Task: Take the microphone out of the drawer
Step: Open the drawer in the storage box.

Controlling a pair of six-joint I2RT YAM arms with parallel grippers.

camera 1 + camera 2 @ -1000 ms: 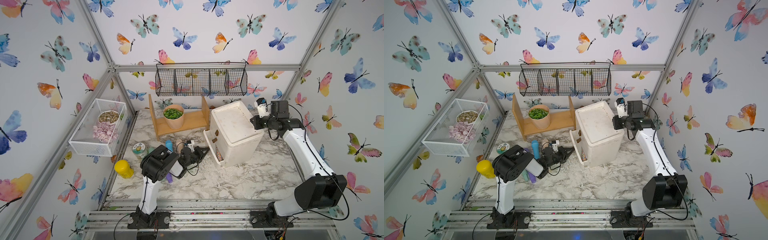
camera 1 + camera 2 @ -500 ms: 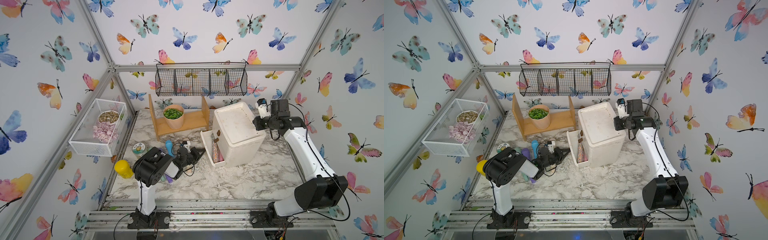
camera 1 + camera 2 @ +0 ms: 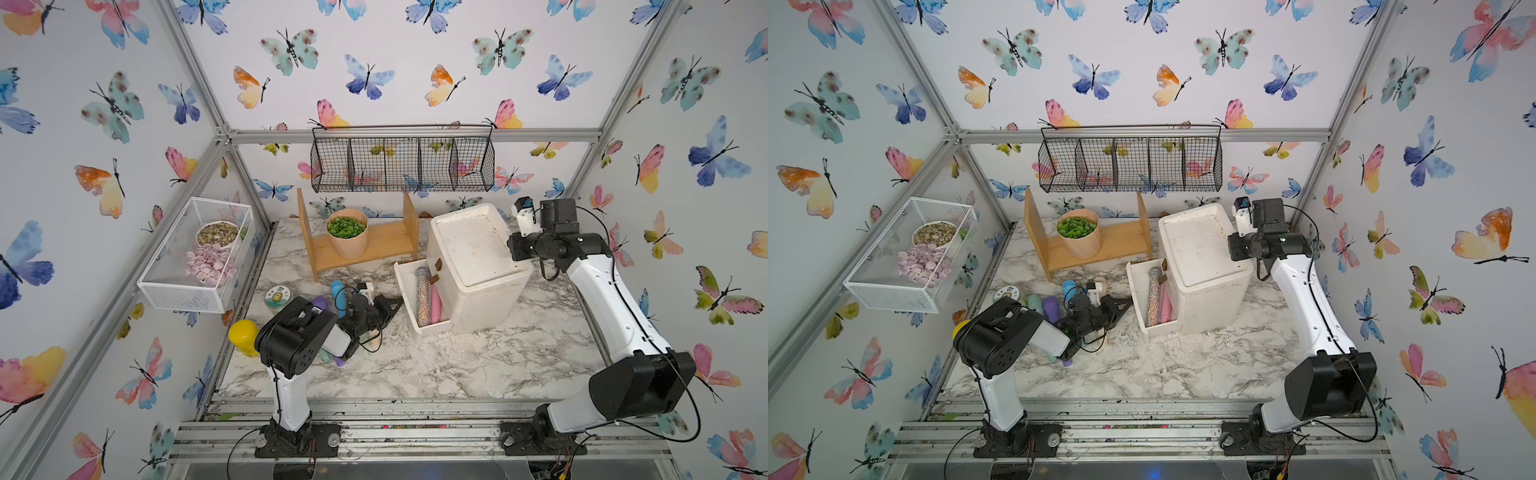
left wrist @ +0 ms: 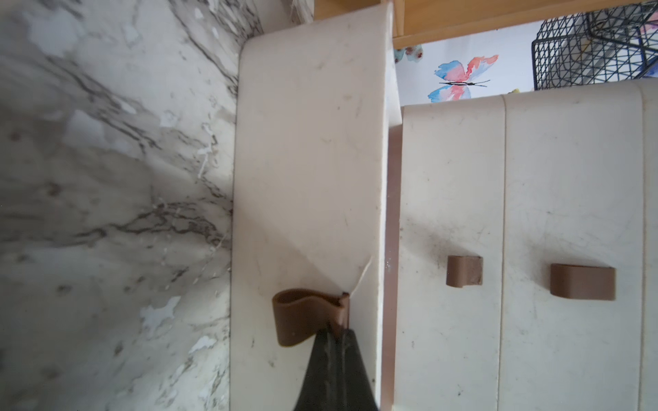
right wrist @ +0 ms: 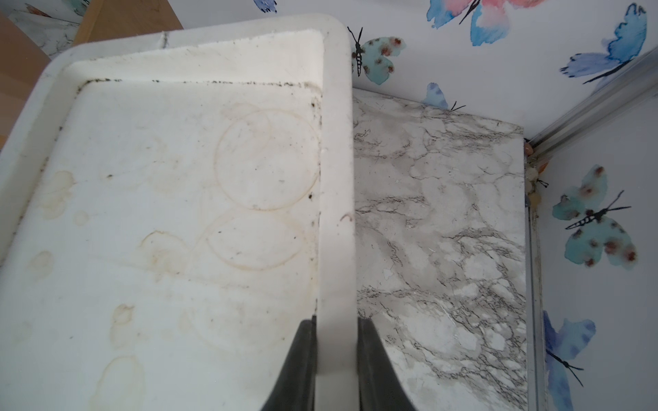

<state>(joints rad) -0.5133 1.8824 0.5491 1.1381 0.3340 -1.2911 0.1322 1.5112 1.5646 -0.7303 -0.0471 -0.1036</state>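
Note:
The white drawer unit [image 3: 473, 249] stands at the back right, and its bottom drawer [image 3: 404, 286] is pulled out toward the left. A glitter-covered microphone [image 3: 423, 297] lies lengthwise in the drawer [image 3: 1136, 282], beside a pink stick [image 3: 435, 301]; the microphone [image 3: 1154, 297] shows in both top views. My left gripper [image 4: 341, 329] is shut on the drawer's brown handle [image 4: 302, 316], low over the table [image 3: 398, 299]. My right gripper [image 5: 336, 320] is shut on the raised rim [image 5: 336, 178] of the unit's top, at its right edge [image 3: 513, 249].
A wooden shelf [image 3: 386, 249] holding a pot of greens [image 3: 347, 232] stands behind the drawer. Blue [image 3: 337, 293] and purple [image 3: 320, 303] items, a round tin [image 3: 277, 297] and a yellow bottle [image 3: 244, 336] crowd around my left arm. Two more brown handles [image 4: 464, 270] sit on the unit's closed drawers.
The left gripper has drawn back to the left with the handle, and the drawer has slid out, uncovering the microphone. The right arm has held its place on the unit.

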